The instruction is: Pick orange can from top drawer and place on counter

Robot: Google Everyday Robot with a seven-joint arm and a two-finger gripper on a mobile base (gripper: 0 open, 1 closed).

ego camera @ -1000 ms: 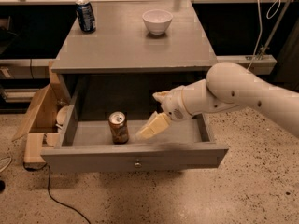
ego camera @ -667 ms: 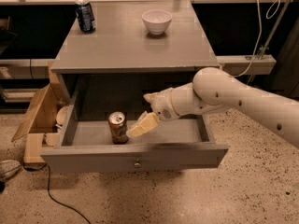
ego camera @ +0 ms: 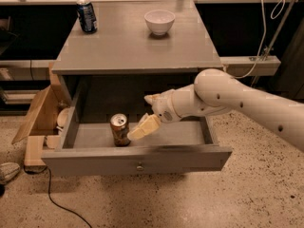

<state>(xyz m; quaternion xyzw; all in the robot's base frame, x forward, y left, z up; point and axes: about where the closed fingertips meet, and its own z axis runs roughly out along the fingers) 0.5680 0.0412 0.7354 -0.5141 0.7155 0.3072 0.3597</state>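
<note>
Since the earlier frames the arm (ego camera: pixel 237 101) has swung leftward inside the drawer, and the gap between the lower finger and the can has closed to almost nothing. Gripper (ego camera: pixel 139 118) now sits low inside the open top drawer (ego camera: pixel 137 158), above its floor and behind the front panel. Fingers (ego camera: pixel 145 126) spread apart, nothing held between them; the lower one angles down and to the left, the upper shows only as a short cream nub near the wrist. Orange can (ego camera: pixel 119 129) stands upright on the drawer floor just left of the lower fingertip, so close I cannot tell whether they touch; silver top and pull tab face up. The can is left of the drawer's middle and toward the front panel. Small metal knob (ego camera: pixel 139 166) on the panel lies below the fingers, nearly straight under them. Bench (ego camera: pixel 128 46) lies above and behind the fingers, well apart from them. On it, a dark blue can (ego camera: pixel 87 16) stands upright at the far left corner, up and left of the fingers; a white bowl (ego camera: pixel 159 21) sits far back, above and slightly right of them. Open cardboard box (ego camera: pixel 38 115) rests on the floor far to the left of the fingers, against the cabinet's side. Dark cable (ego camera: pixel 57 203) trails across the speckled floor, below and left.
</note>
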